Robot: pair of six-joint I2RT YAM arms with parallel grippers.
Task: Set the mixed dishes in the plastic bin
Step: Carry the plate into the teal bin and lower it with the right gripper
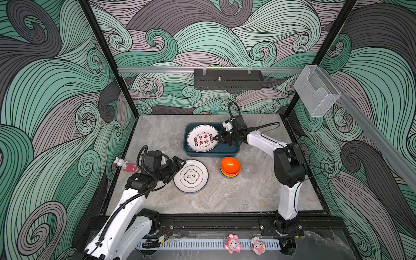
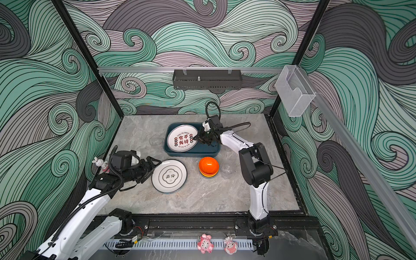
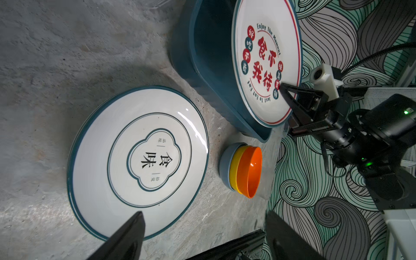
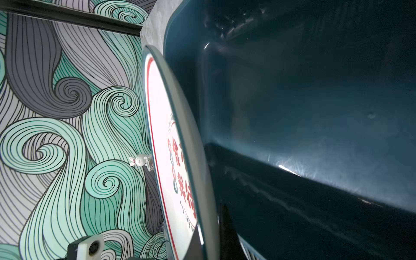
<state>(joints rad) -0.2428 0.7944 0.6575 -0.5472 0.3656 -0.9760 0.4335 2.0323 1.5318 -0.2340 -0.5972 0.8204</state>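
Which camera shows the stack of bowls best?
The left wrist view: the stack of bowls shows side-on, orange, yellow and blue-grey layers distinct. Both top views show mostly the orange one from above, small. The right wrist view misses it.

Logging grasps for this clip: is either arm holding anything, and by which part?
Right gripper pinches the red-lettered plate by its rim; left gripper holds nothing.

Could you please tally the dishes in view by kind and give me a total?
Round white plates: 2 (red-lettered plate, black-lettered plate)
Small stacked bowls: 3 (orange bowl, yellow bowl, blue-grey bowl)
Clear tumblers: 2 (far tumbler, near tumbler)
Total: 7
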